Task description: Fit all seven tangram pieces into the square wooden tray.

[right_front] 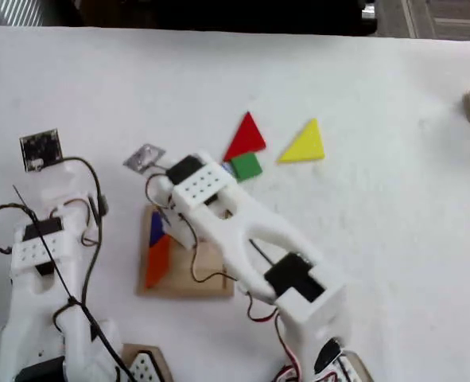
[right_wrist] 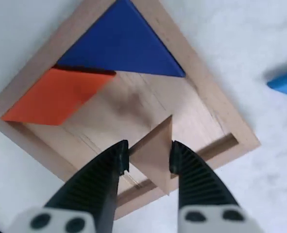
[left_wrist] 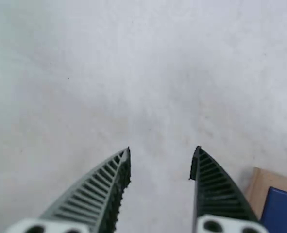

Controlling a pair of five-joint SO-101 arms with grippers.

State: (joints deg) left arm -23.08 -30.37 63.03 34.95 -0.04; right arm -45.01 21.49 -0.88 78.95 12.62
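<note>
R end effector [right_wrist: 149,148] grips tan triangle [right_wrist: 156,156] over tray [right_wrist: 133,104], maybe touching.

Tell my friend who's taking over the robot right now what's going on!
Left gripper: open, holding nothing, over bare table beside a tray corner.
Right gripper: shut on the wooden triangle, over the tray.
Done: blue triangle and orange parallelogram lie in the tray.
Left: place the wooden triangle, then fetch the red triangle, green square, yellow triangle and small blue piece, all on the table outside the tray.
</note>
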